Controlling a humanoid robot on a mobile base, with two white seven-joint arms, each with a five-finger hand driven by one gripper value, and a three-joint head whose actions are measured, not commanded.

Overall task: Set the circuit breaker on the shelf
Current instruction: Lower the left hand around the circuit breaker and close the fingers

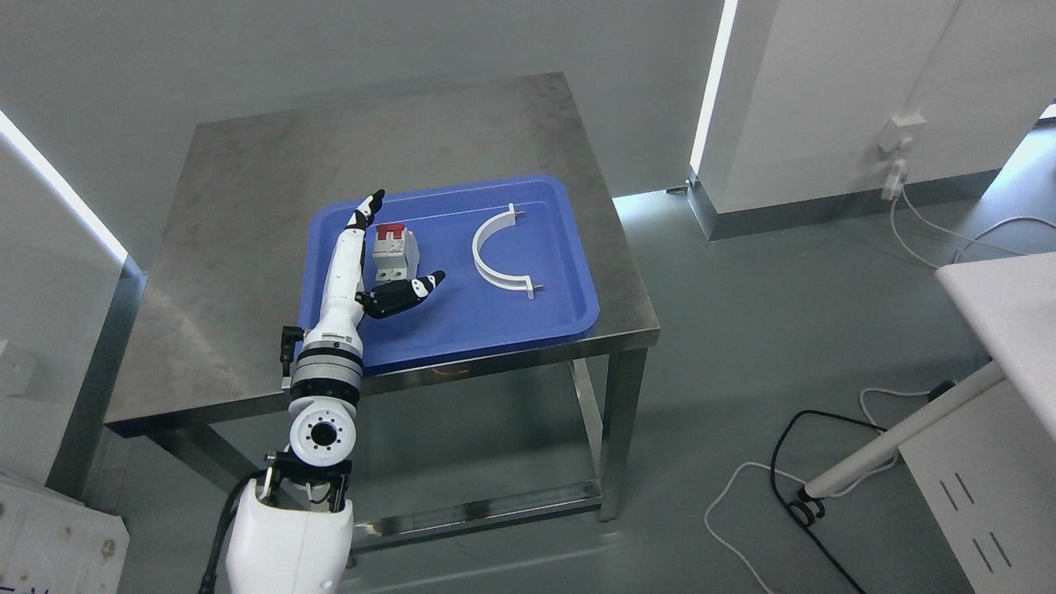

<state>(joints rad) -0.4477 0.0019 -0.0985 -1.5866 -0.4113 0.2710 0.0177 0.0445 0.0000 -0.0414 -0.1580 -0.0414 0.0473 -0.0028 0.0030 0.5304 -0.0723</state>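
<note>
Circuit breaker (391, 253): lying flat in the blue tray (462, 322), toward its left edge, red switch facing the far edge of the desk (231, 247). Left hand (375, 264): reaching over the tray's near-left corner, fingers (367, 208) spreading apart around the breaker, bracketing it for a grasp, not yet clamping. White curved bracket (499, 256): sitting apart, mid-tray.

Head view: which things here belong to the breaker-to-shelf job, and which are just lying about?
Part of the job:
- circuit breaker, on the blue tray
- left hand, fingers spread around the breaker, not closed on it

Lying about:
- white curved bracket on the tray
- steel table
- floor cables

No shelf shows.
</note>
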